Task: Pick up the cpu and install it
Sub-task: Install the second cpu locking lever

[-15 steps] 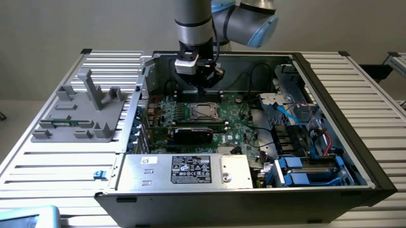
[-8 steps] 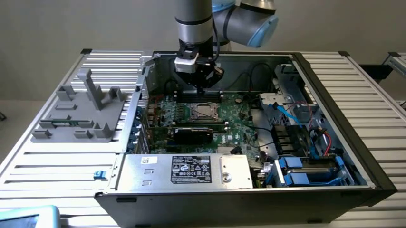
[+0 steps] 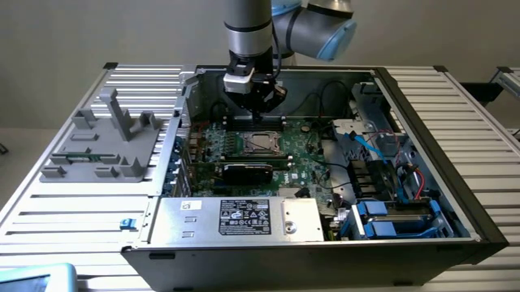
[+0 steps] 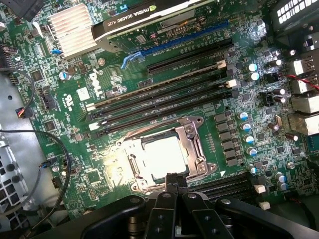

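Cpu point(image 4: 160, 158) seated in socket frame point(image 4: 195, 144), closed gripper point(image 4: 172, 180) above its edge

A silver-grey cylindrical metal arm tube point(image 3: 247, 24) meets a rounded grey joint with a pale blue cap point(image 3: 318, 27). Below it sits a small white-grey camera box point(image 3: 238, 82) on a black wrist. The black hand point(image 4: 173, 181) has matte, angular linkage fingers point(image 4: 163, 214) with round pivot screws.

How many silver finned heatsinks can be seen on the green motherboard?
1. The heatsink sits beside one end of the graphics card; the card may hide others.
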Available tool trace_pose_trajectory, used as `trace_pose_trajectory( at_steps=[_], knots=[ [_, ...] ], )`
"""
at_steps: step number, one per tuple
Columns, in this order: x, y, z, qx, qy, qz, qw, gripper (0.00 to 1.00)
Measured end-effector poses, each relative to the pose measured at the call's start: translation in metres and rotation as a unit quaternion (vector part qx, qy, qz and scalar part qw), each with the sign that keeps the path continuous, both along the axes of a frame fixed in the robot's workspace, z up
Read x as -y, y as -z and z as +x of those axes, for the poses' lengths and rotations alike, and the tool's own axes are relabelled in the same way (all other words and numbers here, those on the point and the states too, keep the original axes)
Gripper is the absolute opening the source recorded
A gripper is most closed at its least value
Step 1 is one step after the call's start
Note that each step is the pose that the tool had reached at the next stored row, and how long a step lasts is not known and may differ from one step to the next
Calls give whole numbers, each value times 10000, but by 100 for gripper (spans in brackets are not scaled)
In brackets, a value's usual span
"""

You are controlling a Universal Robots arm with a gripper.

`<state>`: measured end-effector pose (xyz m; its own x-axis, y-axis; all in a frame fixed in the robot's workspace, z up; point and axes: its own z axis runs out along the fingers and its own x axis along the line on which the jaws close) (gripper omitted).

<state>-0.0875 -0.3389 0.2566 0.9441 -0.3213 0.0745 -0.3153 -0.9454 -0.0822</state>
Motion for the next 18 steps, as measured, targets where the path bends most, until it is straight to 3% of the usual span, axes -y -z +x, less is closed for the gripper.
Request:
trace_pose_trajectory(
  at_steps=[4,9,13,18],
  knots=[
    [0,0,-13,0,-1,0,10000,11],
    [3,0,-128,0,-41,0,10000,11],
    [5,-16,-150,0,-174,-2,9998,11],
    [12,-60,-84,-41,-255,0,9997,11]
  ],
)
